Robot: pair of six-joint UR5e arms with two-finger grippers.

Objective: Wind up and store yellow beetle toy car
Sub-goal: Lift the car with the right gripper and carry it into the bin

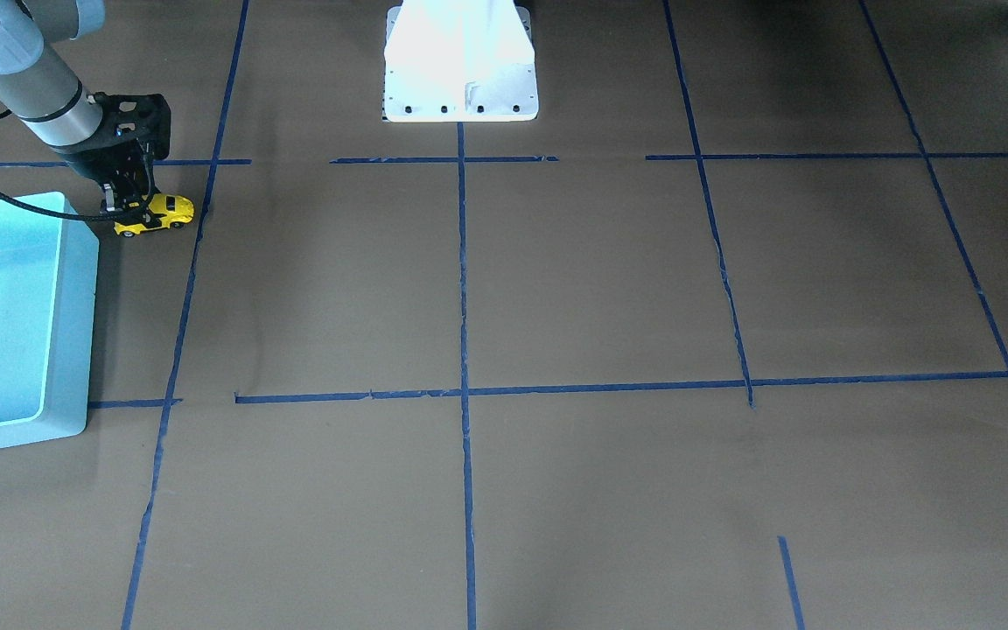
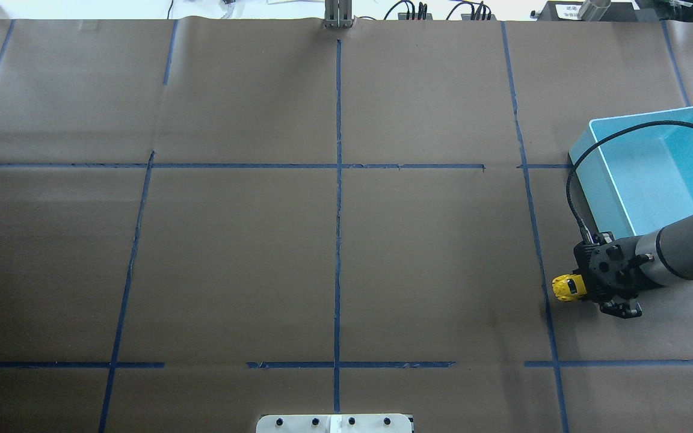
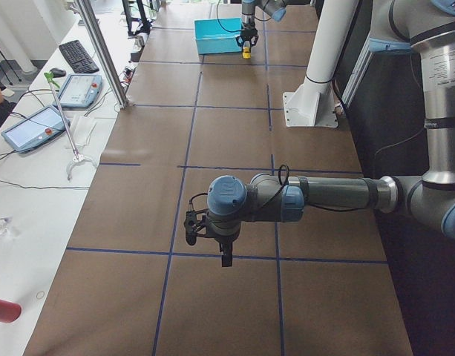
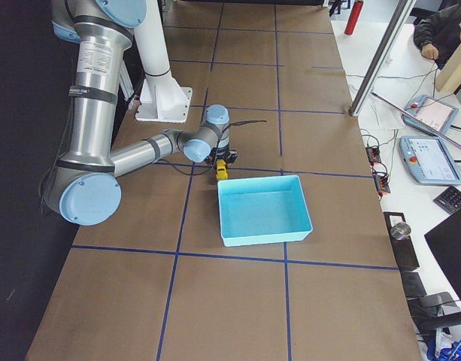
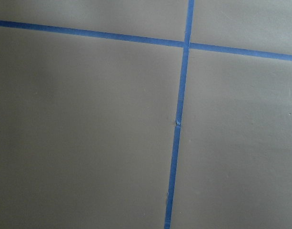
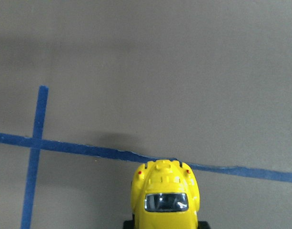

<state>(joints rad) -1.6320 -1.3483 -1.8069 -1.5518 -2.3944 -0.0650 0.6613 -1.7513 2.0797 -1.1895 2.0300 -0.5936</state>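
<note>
— Overhead exterior first: where is the small bright yellow beetle-shaped toy car (image 2: 568,287)?

— Just above the brown paper-covered table (image 2: 232,258), far out on the robot's right. It looks wheels down. It is outside the turquoise plastic bin (image 2: 603,198), near the bin corner closest to the robot.

— And the right gripper (image 2: 588,287)?

— Right on it. Its jaws look clamped on one end of the car. The other end sticks out toward the middle of the table, close to a blue tape line (image 2: 544,282).

— Which way does the long axis run?

— Across the table, side to side, in line with the gripper. The free end carries two small red dots, so it may be the tail, though I can't be sure.

— So what does winding call for?

— By my judgement, a drag along that axis with the wheels pressed down. The bin lies off to the side of that line, farther from the robot. Storing would then need a lift and a short carry over the wall.

— And the left gripper (image 3: 226,259)?

— It hangs over bare table, well apart from the car. Only the side camera shows it, so I cannot tell whether its fingers are apart or together. The right arm is plainly nearer.
</note>
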